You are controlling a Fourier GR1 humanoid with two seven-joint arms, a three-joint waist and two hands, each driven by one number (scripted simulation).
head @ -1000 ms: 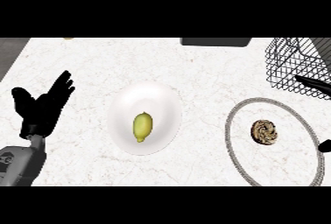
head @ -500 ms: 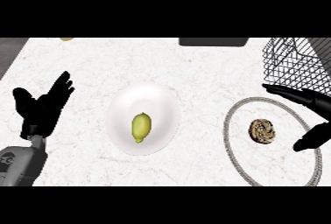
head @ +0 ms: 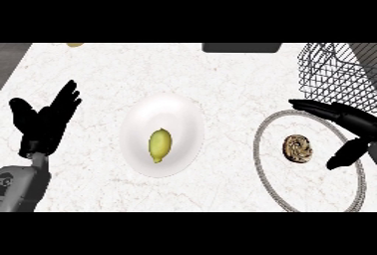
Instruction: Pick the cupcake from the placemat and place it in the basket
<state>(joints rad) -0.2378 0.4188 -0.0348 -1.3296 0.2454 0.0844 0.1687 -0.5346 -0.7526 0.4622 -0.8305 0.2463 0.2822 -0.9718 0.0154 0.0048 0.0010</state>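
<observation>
Brown cupcake [head: 298, 148] is sitting untouched on the round placemat [head: 274, 127] (nothing lifted yet); right hand [head: 346, 123] is bracketing it, fingers apart, wire basket [head: 331, 69] waiting beyond, left hand [head: 43, 124] resting open.

Bright, even light — white counter [head: 221, 79] nearly shadowless, black hands lacking detail.

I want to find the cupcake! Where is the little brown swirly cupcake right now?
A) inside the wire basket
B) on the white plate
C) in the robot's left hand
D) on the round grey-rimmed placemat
D: the small brown swirled cupcake lies on the round grey-rimmed placemat, with the black right hand open around it, not touching.
</observation>
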